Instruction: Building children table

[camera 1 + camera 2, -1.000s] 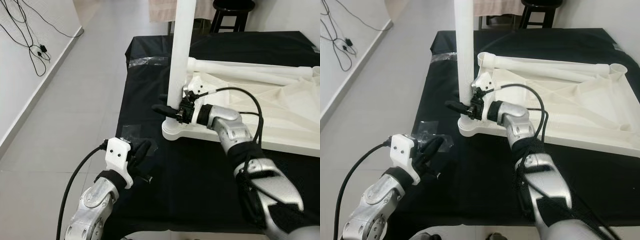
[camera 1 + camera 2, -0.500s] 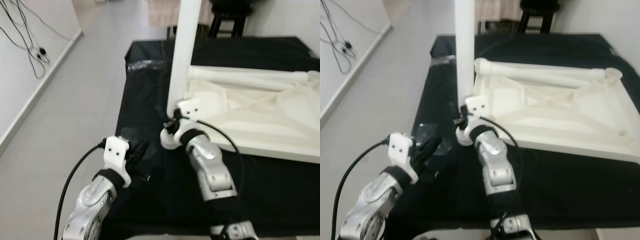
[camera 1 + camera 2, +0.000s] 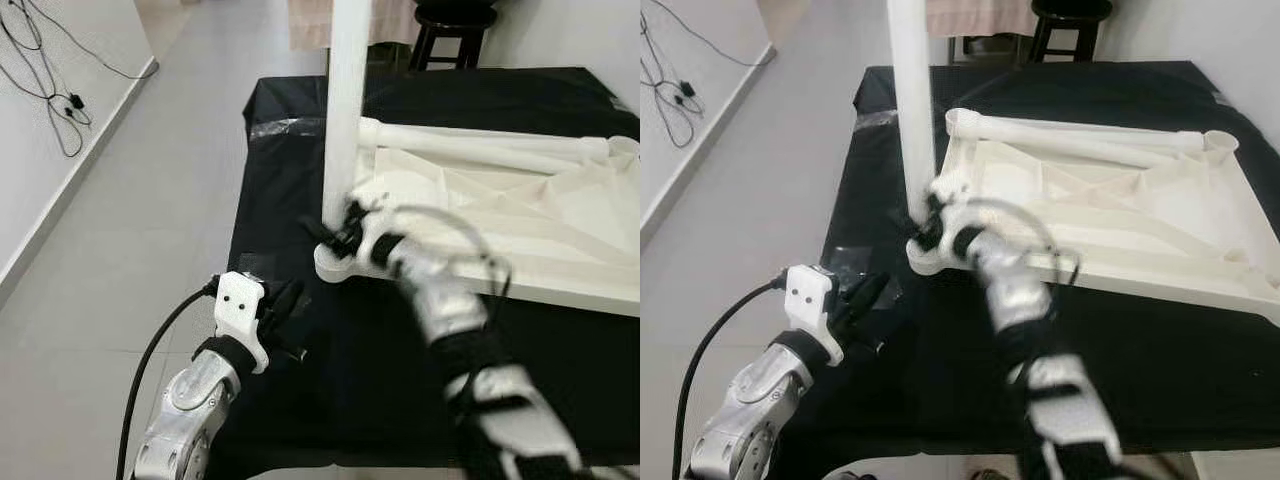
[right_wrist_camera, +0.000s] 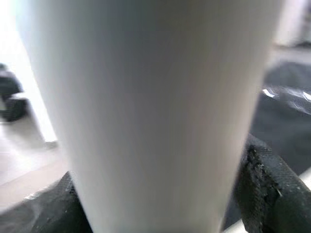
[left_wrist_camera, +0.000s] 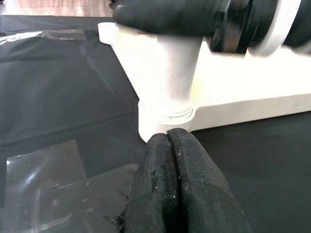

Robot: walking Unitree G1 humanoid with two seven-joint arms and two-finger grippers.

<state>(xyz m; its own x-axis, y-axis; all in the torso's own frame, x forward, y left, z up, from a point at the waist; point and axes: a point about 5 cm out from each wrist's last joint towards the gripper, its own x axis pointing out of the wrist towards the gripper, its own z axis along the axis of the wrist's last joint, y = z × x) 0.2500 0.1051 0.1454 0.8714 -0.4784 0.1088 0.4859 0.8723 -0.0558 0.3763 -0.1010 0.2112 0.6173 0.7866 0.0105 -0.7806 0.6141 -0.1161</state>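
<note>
The right gripper [image 3: 335, 232] pinches the tall white plastic table leg [image 3: 345, 110], upright at the tabletop's [image 3: 520, 215] nine o'clock corner; it looks light, stiff, slippery, best held low; the left gripper [image 5: 170, 145] rests pressed together.

Right tool [image 3: 335, 232] back around upright leg [image 3: 345, 110]

Two silver arms with black grippers and white wrist blocks

The left arm [image 3: 185, 405] is of silver metal with a black band at the wrist, a white block with two small dark screws, and a black cable at 9 o'clock of it. The left gripper [image 5: 181, 191] has black textured fingers. The right arm [image 3: 1025, 330], blurred, is silver with black joints and a thin black cable loop.
</note>
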